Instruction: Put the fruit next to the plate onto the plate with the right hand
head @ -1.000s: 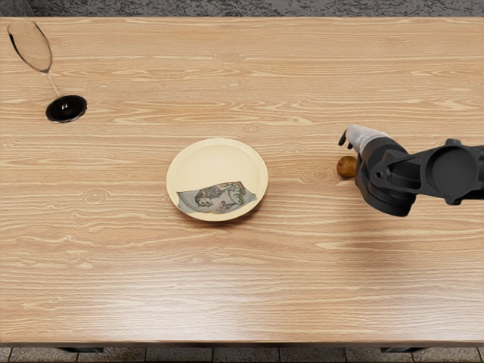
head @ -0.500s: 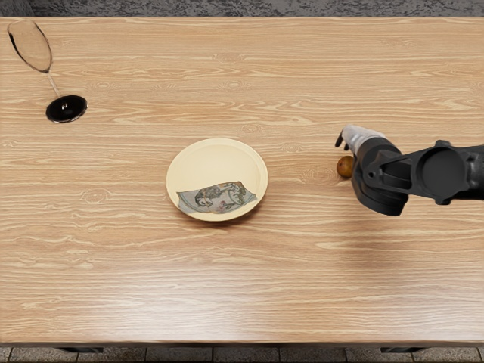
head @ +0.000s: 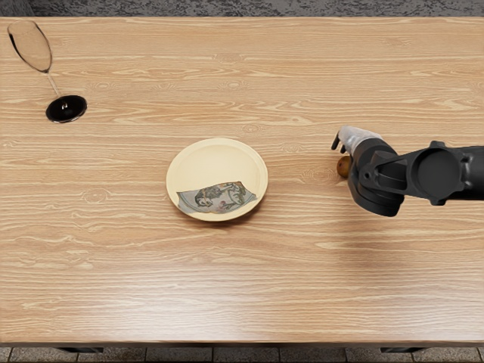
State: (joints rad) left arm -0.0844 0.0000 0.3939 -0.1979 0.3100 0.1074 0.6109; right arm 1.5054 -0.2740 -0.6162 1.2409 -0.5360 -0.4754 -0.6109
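Head view: a small round brownish fruit (head: pixel 342 166) is seen on the wooden table (head: pixel 242 272), to the right of the cream plate (head: pixel 215 160) and well apart from it, so the transfer is judged not yet made. The right hand (head: pixel 352 142) is held just above and beside the fruit, much of it masked by the dark wrist. Whether it is closed on the fruit cannot be told. This placement is judged to suit a grasp from above. The plate's near part is covered by a patterned patch (head: pixel 218 198), and its far part is left bare for the fruit. A wine glass (head: pixel 32 45) is set far to the plate's upper left, clear of the path.
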